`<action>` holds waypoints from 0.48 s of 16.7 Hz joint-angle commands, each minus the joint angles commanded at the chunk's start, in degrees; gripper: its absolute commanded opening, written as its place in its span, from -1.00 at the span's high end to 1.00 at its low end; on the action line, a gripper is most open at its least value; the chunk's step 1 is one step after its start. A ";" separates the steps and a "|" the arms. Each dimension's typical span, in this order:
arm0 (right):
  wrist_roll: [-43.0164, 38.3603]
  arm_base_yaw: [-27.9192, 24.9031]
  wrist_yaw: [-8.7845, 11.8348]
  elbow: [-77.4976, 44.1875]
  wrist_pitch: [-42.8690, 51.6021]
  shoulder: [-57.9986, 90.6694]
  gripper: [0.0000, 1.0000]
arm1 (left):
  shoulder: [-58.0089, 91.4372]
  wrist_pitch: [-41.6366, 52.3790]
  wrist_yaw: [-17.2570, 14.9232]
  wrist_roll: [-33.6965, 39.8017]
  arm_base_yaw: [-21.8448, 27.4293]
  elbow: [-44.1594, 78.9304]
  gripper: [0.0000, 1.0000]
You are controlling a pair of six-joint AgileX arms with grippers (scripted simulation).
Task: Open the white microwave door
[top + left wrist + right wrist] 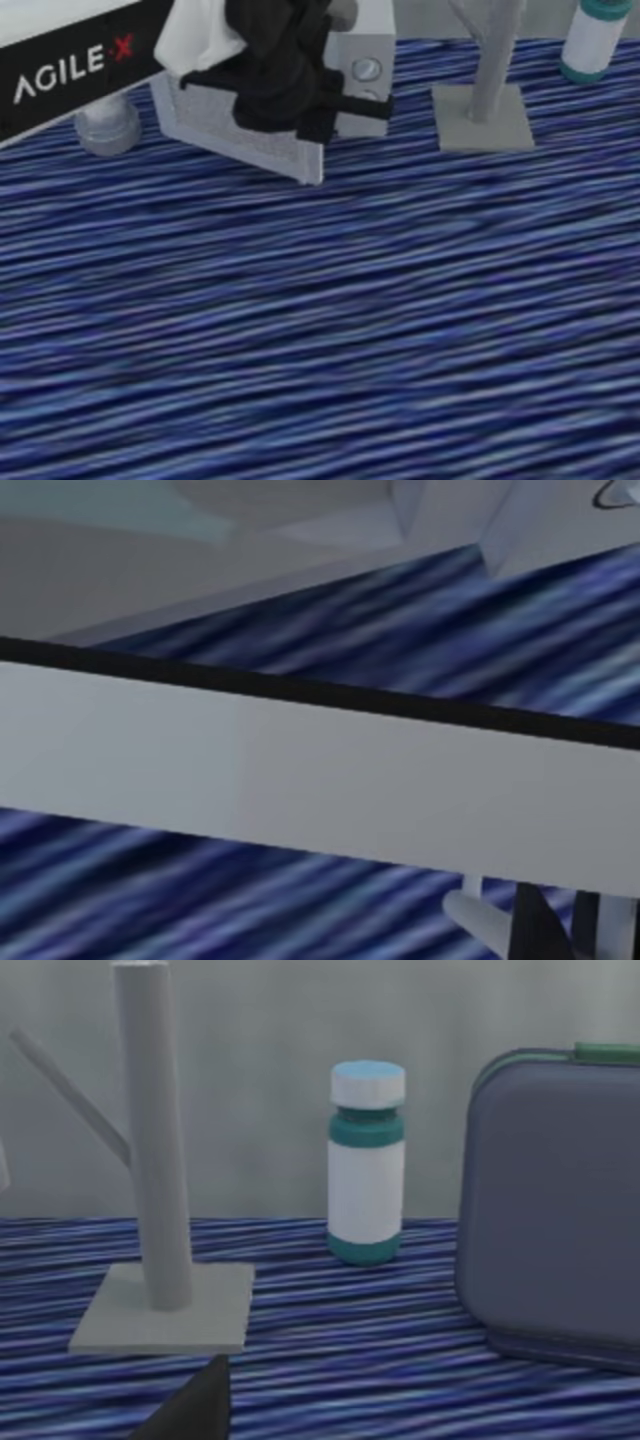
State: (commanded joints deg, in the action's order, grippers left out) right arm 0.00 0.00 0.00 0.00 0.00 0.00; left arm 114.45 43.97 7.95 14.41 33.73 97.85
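The white microwave [372,40] stands at the table's back, mostly hidden under my left arm. Its two silver knobs [366,69] show on the right panel. The door [215,118], white with a grey mesh window, is swung out at an angle, its free edge toward the table's middle. My left gripper [330,112] is at that free edge, shut on the door. In the left wrist view the door's white edge [320,770] crosses as a broad band, with the dark fingertips [530,930] just beneath it. My right gripper [205,1410] is parked off to the right, facing the stand.
A grey square-based stand [483,115] with an upright post stands right of the microwave. A white and teal bottle [594,38] is at the back right. A blue-grey case [555,1200] stands beside the bottle. A grey round object [106,126] sits left of the door.
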 joint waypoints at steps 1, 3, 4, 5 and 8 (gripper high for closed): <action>0.00 0.00 0.00 0.00 0.00 0.00 -1.00 | -0.75 -0.42 -0.48 -1.01 -0.27 -1.03 1.00; 0.00 0.00 0.00 0.00 0.00 0.00 -1.00 | -2.54 -1.39 -1.67 -3.42 -0.95 -3.56 1.00; 0.00 0.00 0.00 0.00 0.00 0.00 -1.00 | -3.38 -1.85 -2.25 -4.55 -1.27 -4.73 1.00; 0.00 0.00 0.00 0.00 0.00 0.00 -1.00 | -4.01 -2.21 -2.69 -5.44 -1.51 -5.63 1.00; 0.00 0.00 0.00 0.00 0.00 0.00 -1.00 | -4.38 -2.43 -2.96 -5.99 -1.64 -6.16 1.00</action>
State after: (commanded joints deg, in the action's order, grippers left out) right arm 0.00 0.00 0.00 0.00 0.00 0.00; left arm 110.07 41.54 4.99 8.41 32.08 91.69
